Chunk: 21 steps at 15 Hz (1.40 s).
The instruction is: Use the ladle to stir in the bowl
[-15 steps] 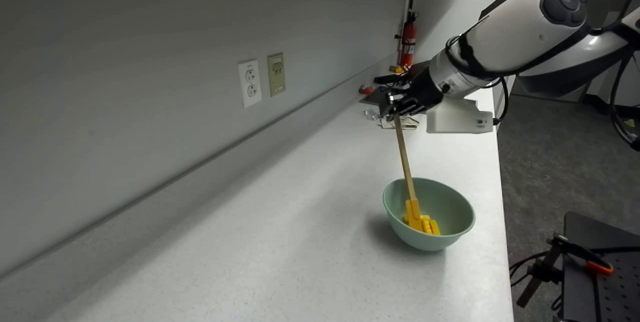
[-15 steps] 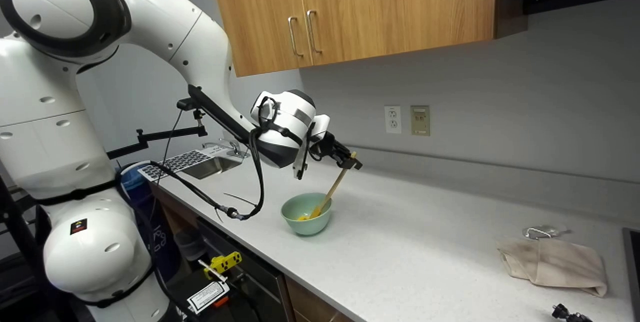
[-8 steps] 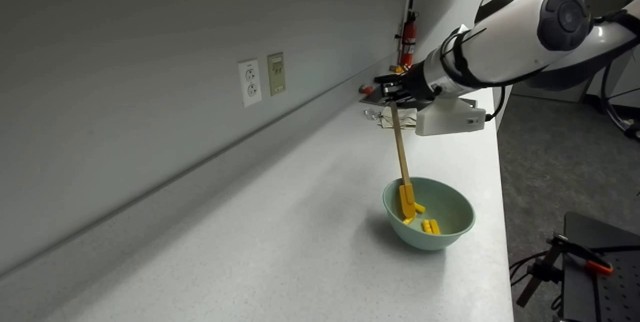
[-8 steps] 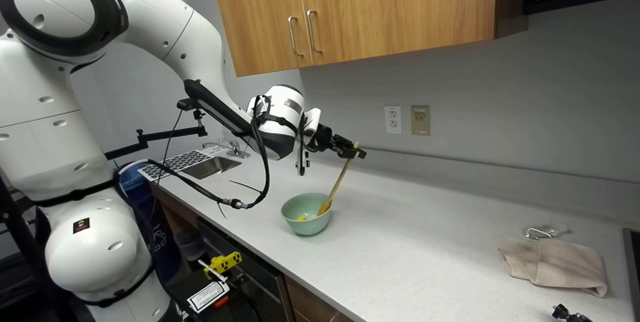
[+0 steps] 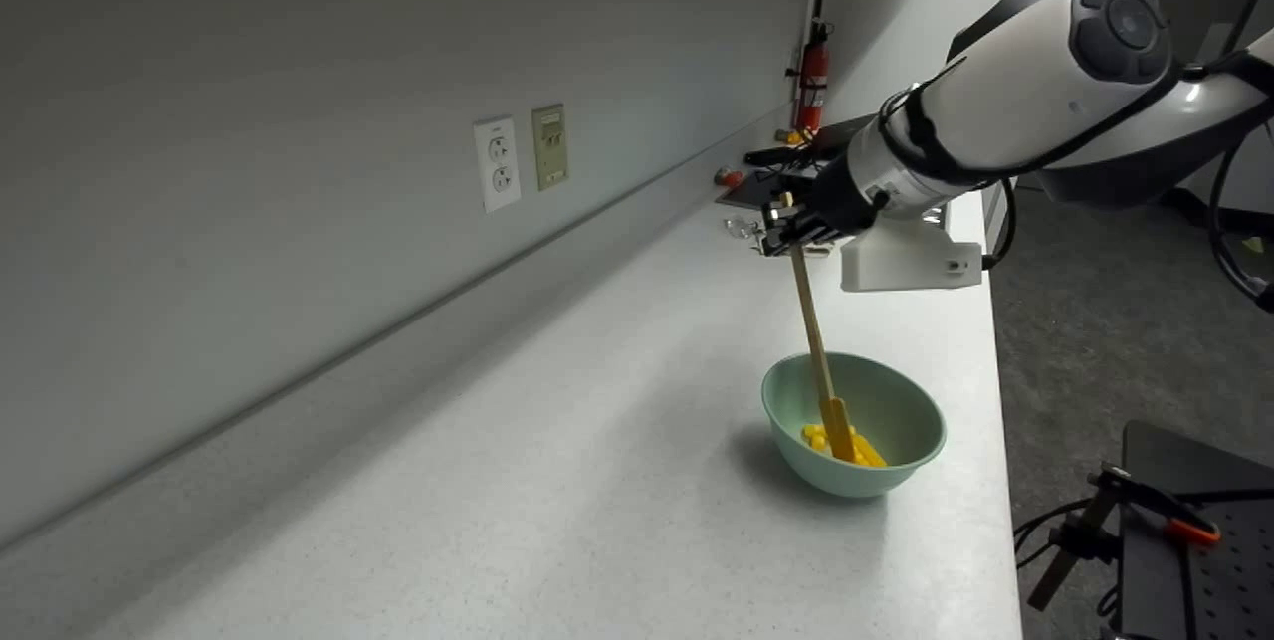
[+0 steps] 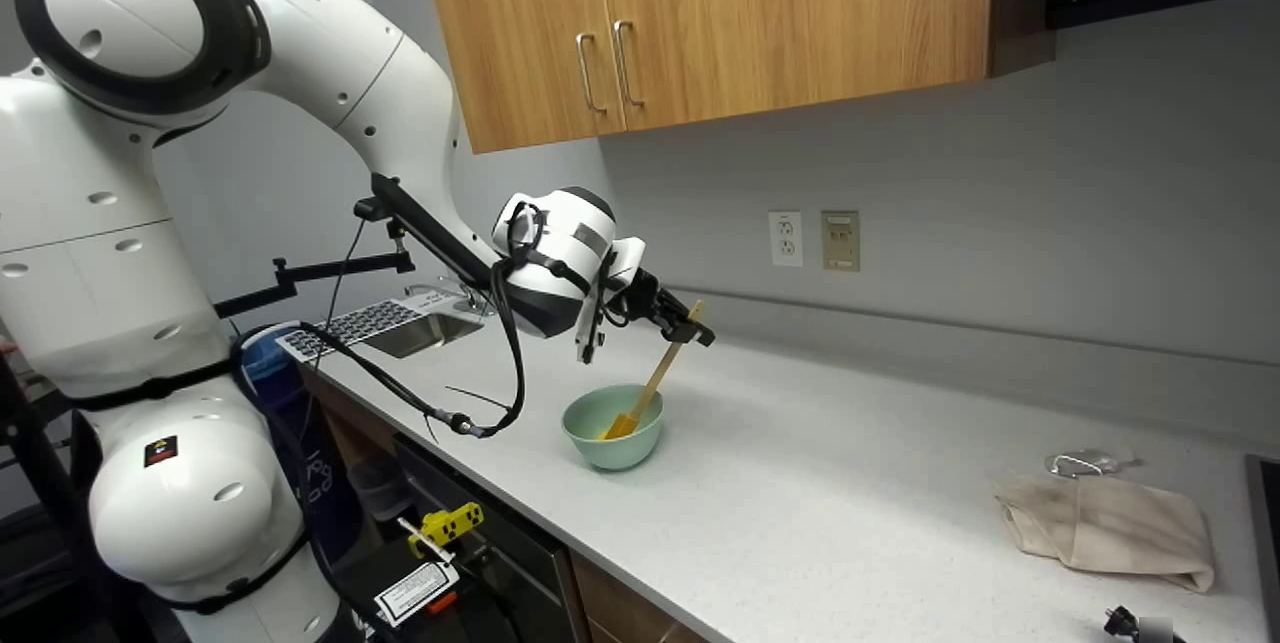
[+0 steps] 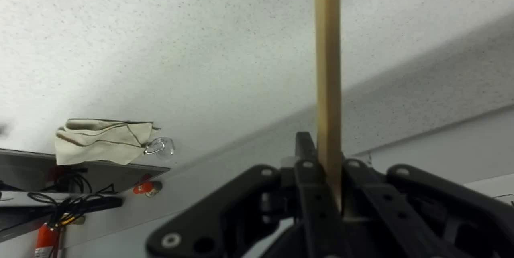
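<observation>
The ladle (image 5: 812,331) has shifted rightward inside the bowl (image 5: 886,411), lower right in an exterior view, near the right edge of the countertop (image 5: 498,481), broad leftward. The gripper (image 7: 330,165) pinches the ladle.

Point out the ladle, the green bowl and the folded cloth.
Ladle (image 5: 812,326): in an exterior view, on wooden handle.
Green bowl (image 5: 899,409): in an exterior view, on inner wall.
Folded cloth (image 6: 1115,530): in an exterior view, on upper face.

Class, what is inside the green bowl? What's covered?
The bowl holds the ladle's yellow end and yellow pieces. That end and the near wall cover part of the bottom, so the pieces can't be counted.
</observation>
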Each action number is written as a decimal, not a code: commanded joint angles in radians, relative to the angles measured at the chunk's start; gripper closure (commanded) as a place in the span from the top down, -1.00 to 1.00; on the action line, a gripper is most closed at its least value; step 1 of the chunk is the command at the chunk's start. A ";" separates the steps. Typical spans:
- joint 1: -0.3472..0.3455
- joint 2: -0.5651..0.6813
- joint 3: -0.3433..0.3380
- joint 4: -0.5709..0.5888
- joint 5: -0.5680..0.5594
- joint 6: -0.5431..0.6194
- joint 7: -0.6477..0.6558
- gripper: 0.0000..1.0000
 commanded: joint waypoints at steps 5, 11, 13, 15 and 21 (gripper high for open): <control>0.001 -0.053 -0.003 0.011 -0.020 -0.129 0.001 -0.96; 0.001 -0.061 -0.001 0.006 0.009 -0.160 -0.016 -0.89; 0.000 -0.058 -0.003 0.005 0.022 -0.146 -0.021 -0.39; -0.002 -0.052 -0.006 -0.003 0.070 -0.123 -0.059 -0.21; -0.014 -0.023 0.000 -0.094 0.522 -0.034 -0.455 0.72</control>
